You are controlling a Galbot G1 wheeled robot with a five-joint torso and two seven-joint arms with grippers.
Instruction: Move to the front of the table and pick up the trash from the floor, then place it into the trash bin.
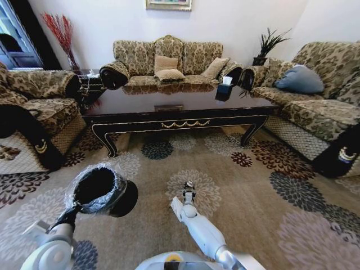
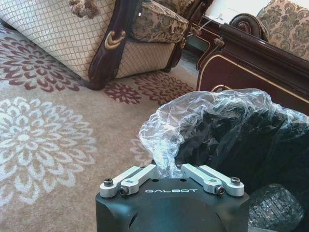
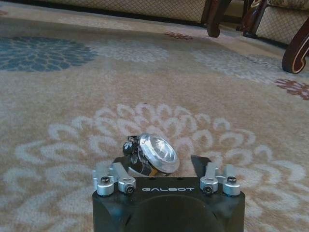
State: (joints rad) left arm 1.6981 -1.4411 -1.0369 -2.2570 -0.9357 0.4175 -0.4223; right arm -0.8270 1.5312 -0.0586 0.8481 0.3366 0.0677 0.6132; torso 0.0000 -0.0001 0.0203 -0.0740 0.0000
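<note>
The left gripper (image 2: 169, 169) is clamped on the rim of the trash bin (image 1: 101, 190), pinching its clear plastic liner (image 2: 203, 116); the bin hangs tilted above the carpet (image 1: 247, 191), its mouth turned up and back toward the robot, its base pointing toward the table (image 1: 174, 109); the right gripper (image 3: 161, 166) hovers low over a pale flower on the carpet, its fingers set wide around a small crumpled shiny piece of trash (image 3: 153, 153); the table lies crosswise ahead, its long side facing the robot, a small black box (image 1: 225, 90) on the tabletop, sofas (image 1: 163, 62) behind and beside it.
</note>
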